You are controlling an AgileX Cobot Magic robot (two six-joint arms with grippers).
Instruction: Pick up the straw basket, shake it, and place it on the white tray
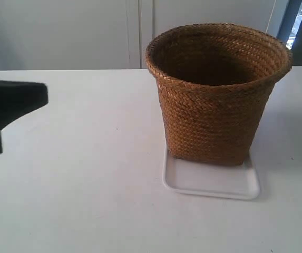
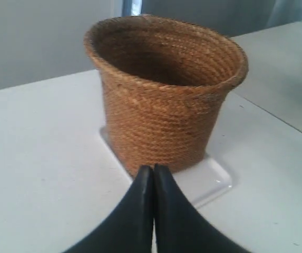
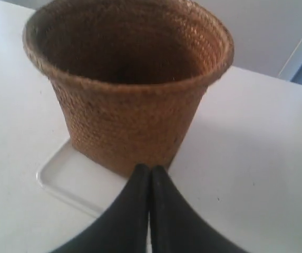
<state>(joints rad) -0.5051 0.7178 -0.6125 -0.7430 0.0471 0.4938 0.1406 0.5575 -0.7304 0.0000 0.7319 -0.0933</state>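
Both the left tool (image 2: 153, 168) and the right tool (image 3: 151, 168) are pressed together and empty, and the basket (image 1: 214, 105) stands upright on the white tray (image 1: 214, 185), so the task seems finished.

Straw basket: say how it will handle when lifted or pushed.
The straw basket is probably light: woven straw, apparently empty. Its rough braid should resist slipping. Wide rim over narrower base: it may tip if pushed high.
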